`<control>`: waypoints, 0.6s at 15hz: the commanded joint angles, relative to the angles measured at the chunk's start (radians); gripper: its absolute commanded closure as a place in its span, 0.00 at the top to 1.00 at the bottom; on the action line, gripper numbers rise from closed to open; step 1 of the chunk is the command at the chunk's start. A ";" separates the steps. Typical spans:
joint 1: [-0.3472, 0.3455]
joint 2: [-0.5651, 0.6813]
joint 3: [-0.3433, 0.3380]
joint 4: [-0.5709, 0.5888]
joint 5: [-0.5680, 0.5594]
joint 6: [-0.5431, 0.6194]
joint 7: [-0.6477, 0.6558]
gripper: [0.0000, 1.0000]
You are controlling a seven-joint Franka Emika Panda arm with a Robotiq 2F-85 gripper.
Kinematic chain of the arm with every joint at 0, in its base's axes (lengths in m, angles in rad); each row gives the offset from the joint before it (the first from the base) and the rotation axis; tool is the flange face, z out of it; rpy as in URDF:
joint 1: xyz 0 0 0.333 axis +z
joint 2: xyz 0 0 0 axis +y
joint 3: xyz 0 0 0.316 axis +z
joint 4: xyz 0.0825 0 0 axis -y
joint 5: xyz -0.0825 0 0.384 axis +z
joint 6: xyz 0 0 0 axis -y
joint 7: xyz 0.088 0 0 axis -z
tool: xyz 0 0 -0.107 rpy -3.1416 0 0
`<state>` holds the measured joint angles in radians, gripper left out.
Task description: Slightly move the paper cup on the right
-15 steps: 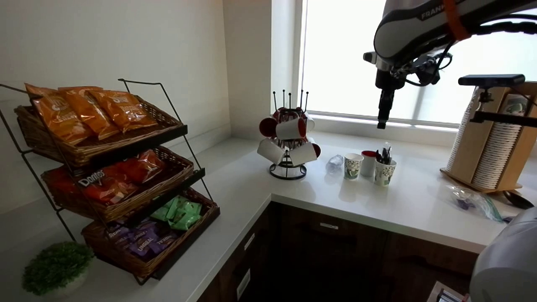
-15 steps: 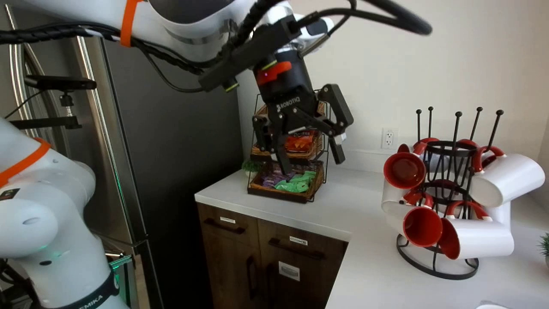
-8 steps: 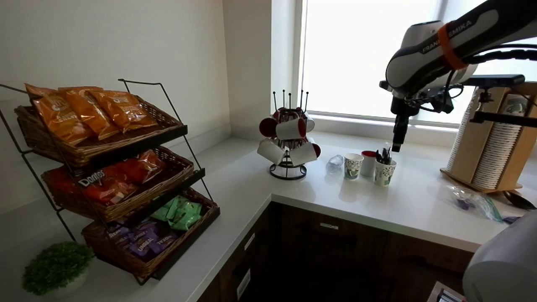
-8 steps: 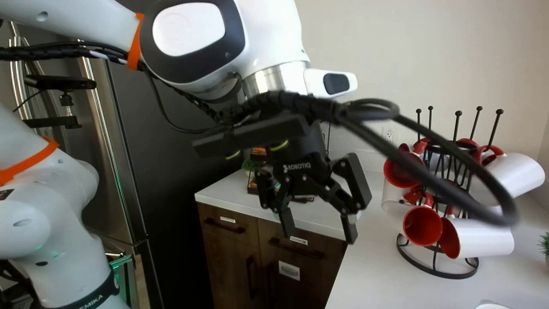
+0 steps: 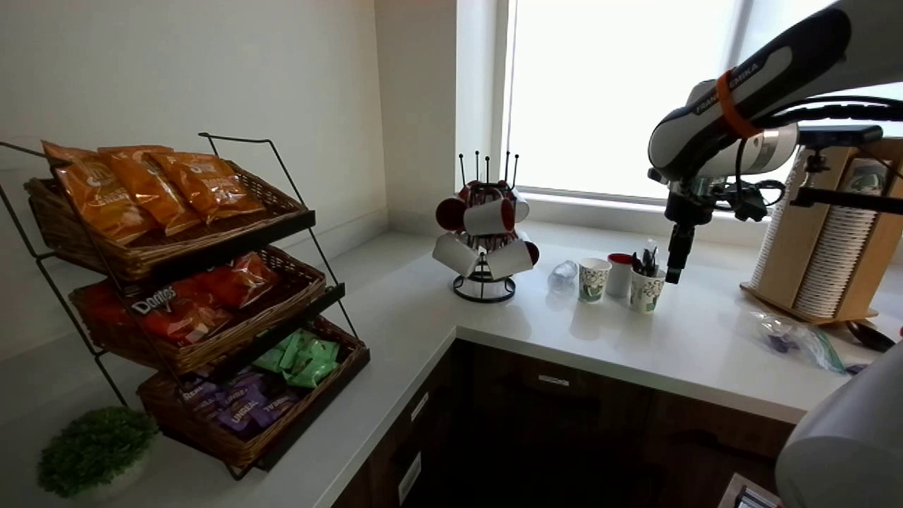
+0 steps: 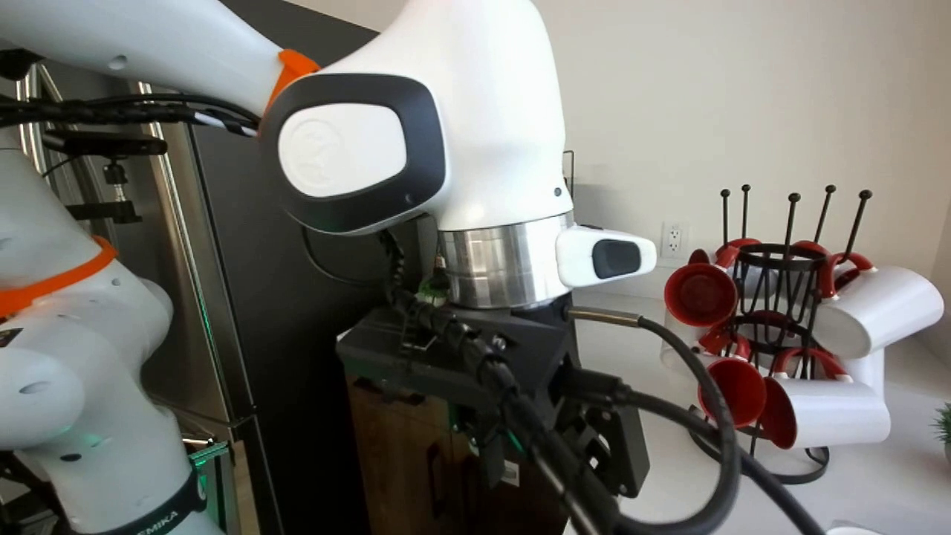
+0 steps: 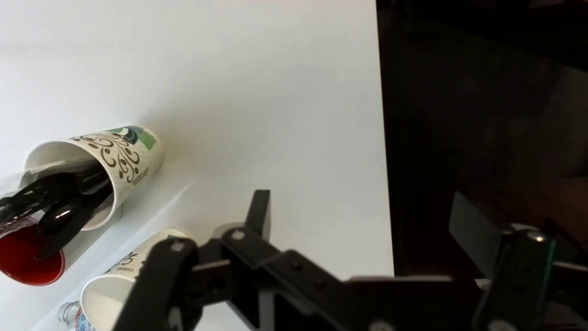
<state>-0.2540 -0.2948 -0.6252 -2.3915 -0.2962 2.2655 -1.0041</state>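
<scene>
The paper cup [image 5: 645,293], white with a leaf print, stands on the counter with dark cutlery showing at its rim. It is the rightmost of the cups in an exterior view. In the wrist view the paper cup [image 7: 142,154] is at the left, with black utensils in it. My gripper [image 5: 674,275] is just right of the cup's rim in that exterior view. In the wrist view my gripper [image 7: 363,225] is open and empty, one finger over the counter, the other past its front edge. In an exterior view its fingers [image 6: 557,457] are partly hidden by the wrist and cables.
A second patterned cup [image 5: 595,281] and a red-lined white mug [image 5: 619,275] stand beside the paper cup. A clear bottle [image 5: 562,277], mug rack [image 5: 485,291], wooden lid holder [image 5: 818,233] and plastic bag [image 5: 797,342] are on the counter. The counter's front edge [image 7: 386,161] is near.
The arm has come down, and the gripper has moved down and a little right in an exterior view, from above the cups to beside the paper cup's rim. The cups have not moved.
</scene>
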 commanded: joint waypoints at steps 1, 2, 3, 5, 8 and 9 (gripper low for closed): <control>-0.033 0.007 0.033 0.004 0.016 -0.001 -0.011 1.00; -0.029 0.029 0.023 0.006 0.021 0.024 -0.023 1.00; -0.017 0.053 0.004 0.015 0.068 0.034 -0.054 1.00; -0.005 0.091 -0.019 0.015 0.142 0.114 -0.082 1.00; 0.002 0.155 -0.028 0.009 0.261 0.271 -0.138 1.00; 0.000 0.188 -0.026 0.016 0.294 0.319 -0.155 1.00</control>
<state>-0.2576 -0.1943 -0.6416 -2.3885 -0.1103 2.4625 -1.0825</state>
